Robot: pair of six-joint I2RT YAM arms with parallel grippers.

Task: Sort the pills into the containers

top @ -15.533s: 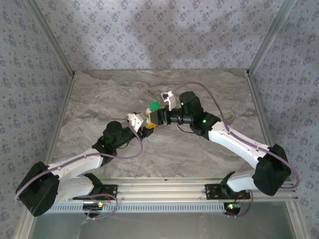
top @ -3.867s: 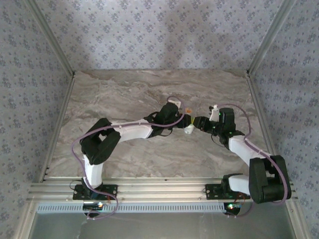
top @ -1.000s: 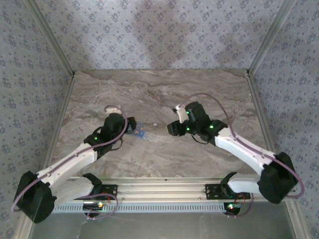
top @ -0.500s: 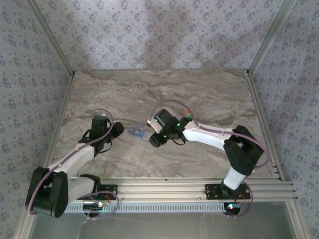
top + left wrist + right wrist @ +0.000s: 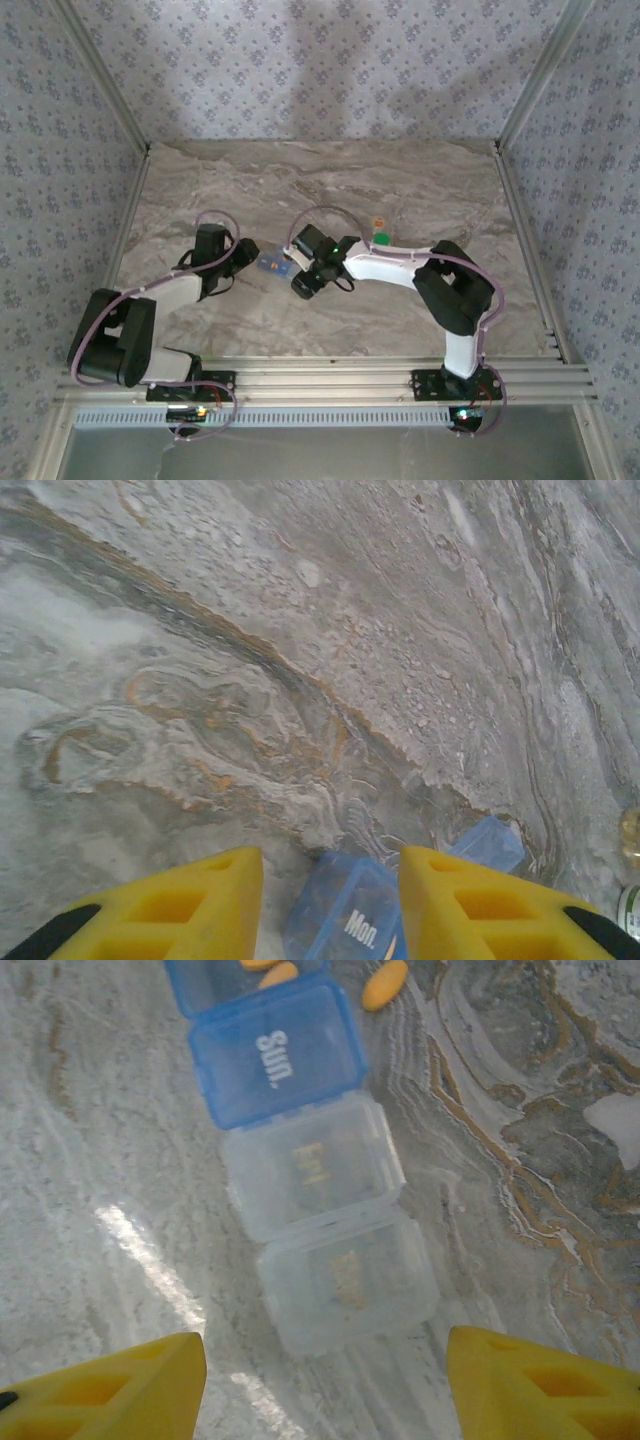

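The pill box [image 5: 310, 1210] lies ahead of the wide right jaws; the left jaws sit part open, short of its end. Next, probably grab 1 orange pill [image 5: 385, 985] ahead.

Table [image 5: 200, 190]: grey-brown marbled top.
Pill organizer [image 5: 300, 1160]: lay flat near the middle; blue "Sun." lid shut, two clear compartments adjoining it.
Orange pill [image 5: 385, 985]: loose on the marble, just beside the blue lid.
Orange object [image 5: 378, 221], green object [image 5: 383, 238]: small, right of the organizer.
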